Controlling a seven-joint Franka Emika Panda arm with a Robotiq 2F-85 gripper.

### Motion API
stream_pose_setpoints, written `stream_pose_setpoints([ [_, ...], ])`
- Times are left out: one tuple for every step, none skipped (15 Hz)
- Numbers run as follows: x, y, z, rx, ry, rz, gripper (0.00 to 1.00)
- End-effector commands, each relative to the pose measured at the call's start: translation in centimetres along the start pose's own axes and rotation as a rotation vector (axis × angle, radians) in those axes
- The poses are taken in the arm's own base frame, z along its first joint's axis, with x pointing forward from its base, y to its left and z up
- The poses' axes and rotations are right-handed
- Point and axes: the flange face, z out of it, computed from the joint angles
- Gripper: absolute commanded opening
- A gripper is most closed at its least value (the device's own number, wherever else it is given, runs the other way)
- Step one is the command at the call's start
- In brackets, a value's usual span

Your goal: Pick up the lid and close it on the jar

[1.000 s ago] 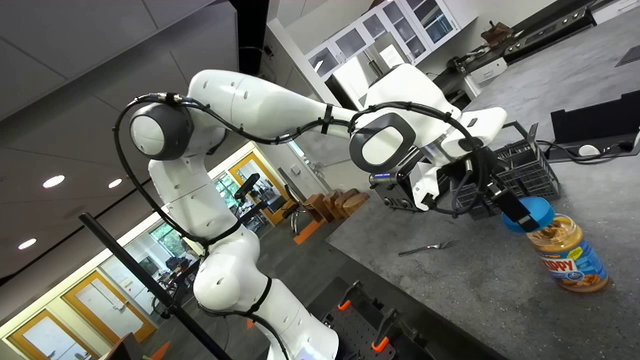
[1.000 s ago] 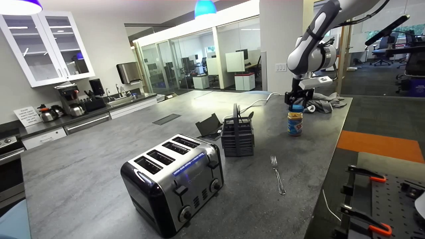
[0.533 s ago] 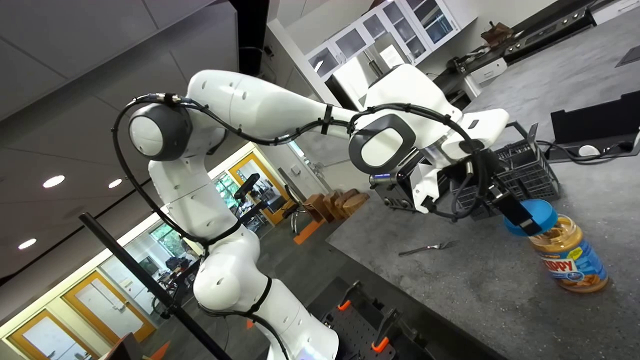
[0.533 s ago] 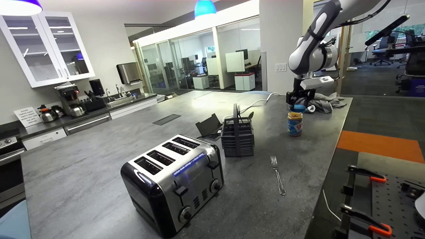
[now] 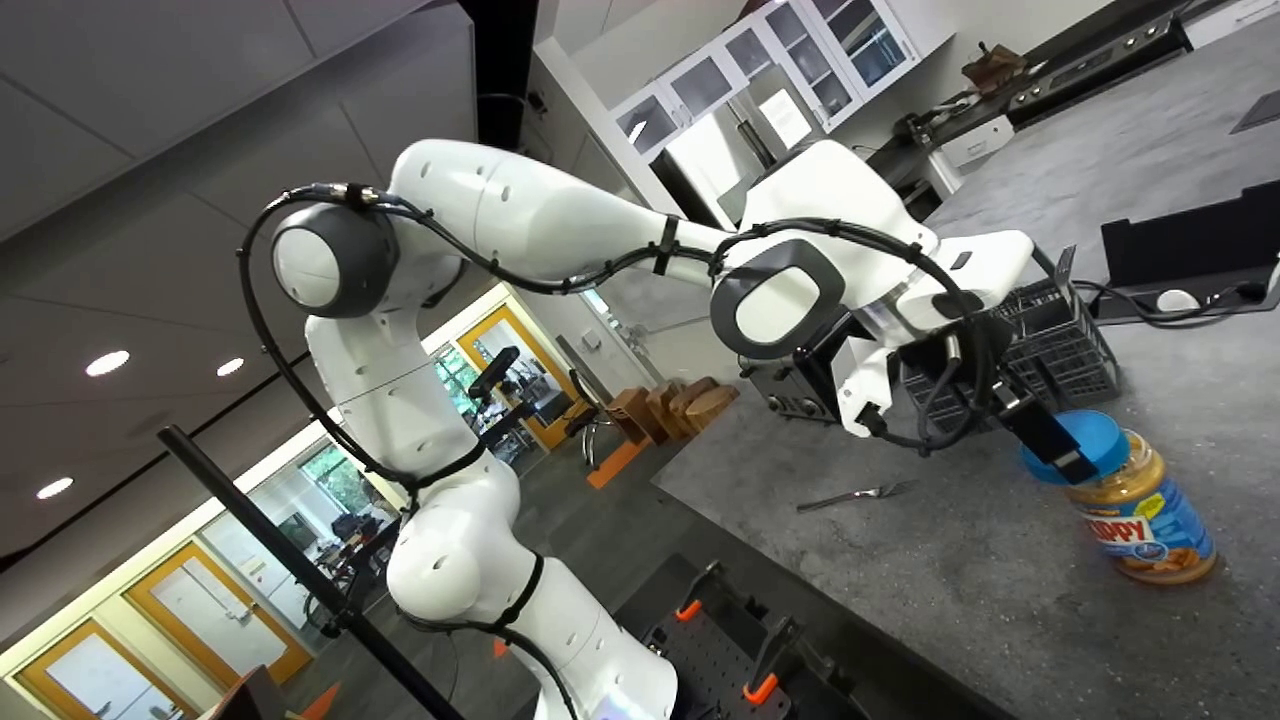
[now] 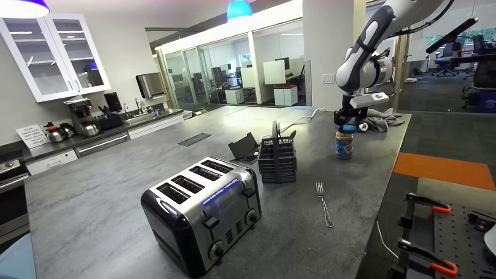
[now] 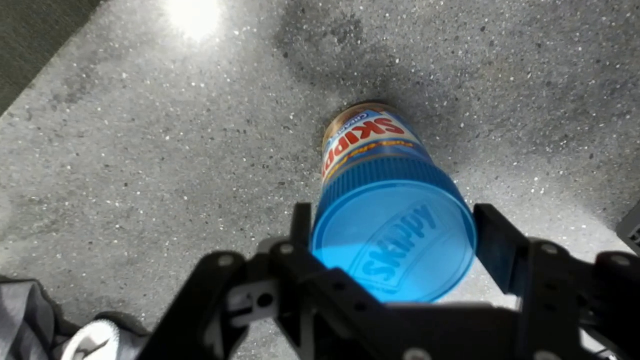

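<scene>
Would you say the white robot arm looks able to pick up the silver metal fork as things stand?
Probably not: its black gripper is occupied, holding the round blue plastic lid, though the fork itself lies uncovered.

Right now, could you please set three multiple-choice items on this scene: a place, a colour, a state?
1. Where is the fork?
A: on the countertop
B: in the toaster
C: in the cutlery basket

2. What colour is the peanut butter jar lid?
A: red
B: white
C: blue

3. How does the gripper stand?
A: open
B: closed on the lid
C: closed on the fork

1 A: both exterior views show that.
2 C: the wrist view shows its blue top.
3 B: fingers meet both lid edges in that view.
</scene>
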Motion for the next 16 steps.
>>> stream_pose_setpoints([
  [0.67, -0.05, 0.41, -0.007, 0.029, 0.011, 0.54],
  [0.72, -0.06, 0.52, -0.007, 0.029, 0.012, 0.54],
  [0.79, -0.08, 0.62, -0.009, 0.030, 0.013, 0.54],
  [0.84, -0.12, 0.71, -0.008, 0.029, 0.013, 0.54],
  [0.90, -0.14, 0.76, -0.007, 0.031, 0.013, 0.54],
  [1.00, -0.16, 0.80, -0.007, 0.031, 0.014, 0.54],
  [1.08, -0.19, 0.84, -0.007, 0.033, 0.014, 0.54],
  [1.14, -0.26, 0.86, -0.006, 0.034, 0.013, 0.54],
  [1.21, -0.29, 0.90, -0.007, 0.035, 0.012, 0.54],
  [1.24, -0.40, 0.95, -0.004, 0.034, 0.009, 0.54],
  [1.24, -0.49, 1.02, -0.001, 0.030, 0.006, 0.54],
  [1.24, -0.62, 1.08, 0.004, 0.024, 0.006, 0.54],
  [1.23, -0.75, 1.12, 0.013, 0.018, 0.003, 0.54],
  [1.21, -0.87, 1.17, 0.019, 0.013, 0.004, 0.54],
  [1.25, -0.89, 1.20, 0.019, 0.012, 0.008, 0.54],
  [1.28, -0.85, 1.20, 0.018, 0.012, 0.011, 0.54],
])
